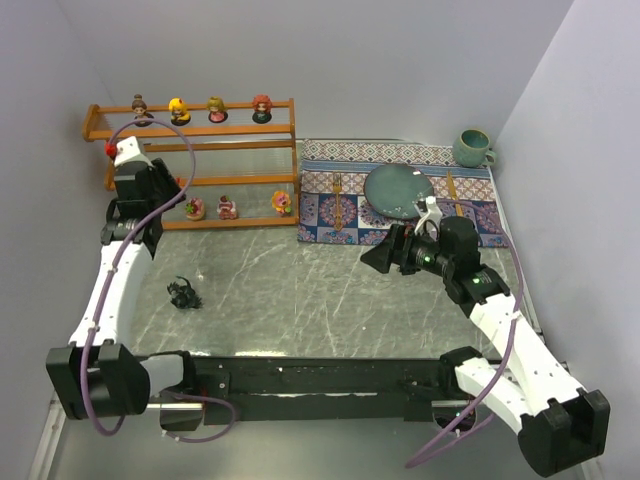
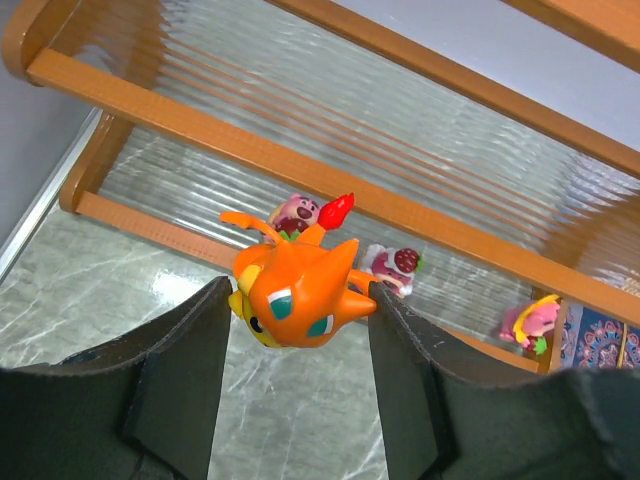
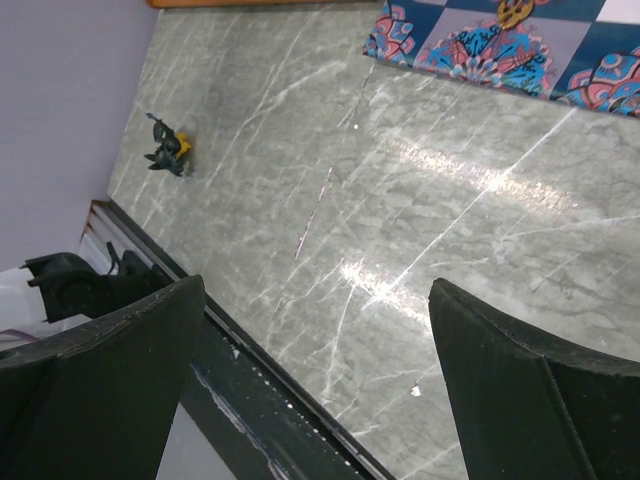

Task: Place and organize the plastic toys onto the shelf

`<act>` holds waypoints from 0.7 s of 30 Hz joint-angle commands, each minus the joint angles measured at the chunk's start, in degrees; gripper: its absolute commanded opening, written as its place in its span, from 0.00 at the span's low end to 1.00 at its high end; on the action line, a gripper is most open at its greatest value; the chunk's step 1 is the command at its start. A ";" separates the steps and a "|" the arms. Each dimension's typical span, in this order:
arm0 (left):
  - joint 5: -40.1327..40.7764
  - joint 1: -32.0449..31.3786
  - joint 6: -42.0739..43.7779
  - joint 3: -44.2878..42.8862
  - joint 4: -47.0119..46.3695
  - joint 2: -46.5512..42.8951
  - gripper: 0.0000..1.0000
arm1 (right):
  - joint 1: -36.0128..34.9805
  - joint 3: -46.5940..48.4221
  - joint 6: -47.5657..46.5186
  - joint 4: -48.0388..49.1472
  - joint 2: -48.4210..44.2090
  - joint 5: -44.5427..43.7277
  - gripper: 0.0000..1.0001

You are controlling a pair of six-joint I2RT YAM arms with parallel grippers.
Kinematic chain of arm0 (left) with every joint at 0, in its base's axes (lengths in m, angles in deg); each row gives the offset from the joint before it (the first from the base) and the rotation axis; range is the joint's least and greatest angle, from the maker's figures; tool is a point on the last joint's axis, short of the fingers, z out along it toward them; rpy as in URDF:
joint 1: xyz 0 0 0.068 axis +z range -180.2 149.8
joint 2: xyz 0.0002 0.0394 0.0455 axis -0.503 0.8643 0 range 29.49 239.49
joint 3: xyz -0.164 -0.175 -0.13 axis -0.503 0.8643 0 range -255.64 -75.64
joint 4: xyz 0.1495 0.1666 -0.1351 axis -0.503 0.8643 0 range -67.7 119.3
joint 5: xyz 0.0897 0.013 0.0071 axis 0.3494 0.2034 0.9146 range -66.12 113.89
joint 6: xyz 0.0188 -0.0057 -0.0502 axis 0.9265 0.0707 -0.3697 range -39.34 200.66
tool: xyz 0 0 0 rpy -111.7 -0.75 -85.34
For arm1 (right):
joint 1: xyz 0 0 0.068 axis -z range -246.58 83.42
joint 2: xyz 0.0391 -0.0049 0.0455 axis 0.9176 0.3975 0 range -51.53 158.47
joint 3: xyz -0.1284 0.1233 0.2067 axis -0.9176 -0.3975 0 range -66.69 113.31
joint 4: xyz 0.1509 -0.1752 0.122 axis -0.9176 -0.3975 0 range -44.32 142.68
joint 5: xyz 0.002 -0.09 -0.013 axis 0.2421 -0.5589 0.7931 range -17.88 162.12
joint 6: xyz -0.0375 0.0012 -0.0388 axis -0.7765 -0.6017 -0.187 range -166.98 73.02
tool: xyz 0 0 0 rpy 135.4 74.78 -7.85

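Your left tool [image 2: 300,300] is closed partway on the orange creature [image 2: 295,290]. The jaws press on its round head from either side, so it hangs clear of the desk [image 2: 90,290] with its face toward the wrist camera and its red-tipped tail pointing away, at the shelf [image 2: 250,140]. A side grip like this leaves the underside free, which should let you set it down on the slats without the jaws fouling a rail. Outward from the tool, the shelf's front rails run just beyond the toy. From overhead the tool sits over the left end of the rack, about level with the middle tier, though you cannot tell its exact height from these views. The bottom tier already carries three pink and yellow round toys [image 1: 228,208] in a row, and the top tier holds four dolls [image 1: 217,109] spaced along it. No toys show on the middle tier, so it looks the natural home for this one, likely starting a row from the left. Your right tool [image 3: 315,290] is spread as wide as it goes and holds nothing. It hovers over bare desk near the placemat [image 1: 340,215], well apart from the shelf. One dark creature [image 1: 184,293] lies on the desk near the left arm — the only toy visible off the shelf and not in a grip, and it is far from the right tool.
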 commanded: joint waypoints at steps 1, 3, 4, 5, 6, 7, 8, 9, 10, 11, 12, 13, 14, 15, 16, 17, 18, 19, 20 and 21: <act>-3.89 2.05 0.14 -2.55 -5.07 1.44 0.01 | -0.58 1.03 -1.76 0.76 -2.01 -1.56 1.00; -4.85 3.19 0.58 -3.17 -5.86 3.20 0.02 | -0.58 0.95 -2.11 0.50 -2.36 -2.18 1.00; -5.21 3.37 0.75 -3.34 -6.30 4.16 0.02 | -0.67 0.94 -2.20 0.50 -2.54 -2.35 1.00; -5.47 3.55 0.84 -3.69 -7.35 4.61 0.02 | -0.76 0.86 -2.37 0.59 -2.80 -2.62 1.00; -5.74 3.98 0.93 -3.87 -7.71 4.96 0.02 | -0.58 0.68 -2.55 0.59 -2.98 -3.05 1.00; -5.48 3.99 0.93 -4.22 -7.88 5.83 0.02 | -0.67 0.68 -2.46 0.59 -3.07 -3.23 1.00; -5.30 4.07 1.02 -5.09 -7.97 6.36 0.02 | -0.76 0.59 -2.64 0.50 -3.24 -3.41 1.00; -5.13 4.25 1.11 -5.62 -7.80 6.80 0.02 | -0.76 0.51 -2.81 0.41 -3.24 -3.58 1.00; -4.86 4.25 1.19 -6.24 -7.88 7.59 0.03 | -0.67 0.50 -2.90 0.41 -3.24 -3.76 1.00; -4.77 4.34 1.19 -6.50 -7.88 7.86 0.03 | -0.76 0.50 -2.99 0.41 -3.24 -3.94 1.00; -4.68 4.34 1.19 -6.68 -8.49 8.12 0.03 | -0.67 0.50 -3.08 0.41 -3.16 -4.11 1.00; -4.60 4.34 1.28 -6.77 -8.76 8.82 0.04 | -0.67 0.59 -3.16 0.41 -2.98 -4.29 1.00; -4.51 4.34 1.28 -7.21 -8.94 9.18 0.04 | -0.67 0.68 -3.25 0.33 -2.89 -4.46 1.00; -4.60 4.43 1.37 -7.56 -8.94 9.53 0.04 | -0.67 0.77 -3.34 0.24 -2.72 -4.55 1.00; -4.60 4.34 1.37 -7.82 -9.20 10.32 0.04 | -0.67 0.86 -3.43 0.24 -2.63 -4.64 1.00; -4.94 4.34 1.28 -8.17 -9.46 10.76 0.04 | -0.76 0.94 -3.52 0.24 -2.28 -4.73 1.00; -5.03 4.43 1.02 -8.44 -9.64 11.11 0.04 | -0.76 1.03 -3.52 0.24 -2.19 -4.73 1.00; -5.12 4.43 1.02 -8.79 -9.99 11.99 0.04 | -0.76 1.03 -3.43 0.24 -2.01 -4.90 1.00; -4.86 4.51 0.93 -8.97 -10.08 12.52 0.04 | -0.67 1.12 -3.52 0.24 -1.75 -4.90 1.00; -4.77 4.43 0.76 -9.14 -10.26 12.78 0.05 | -0.67 1.21 -3.69 0.15 -1.57 -4.90 1.00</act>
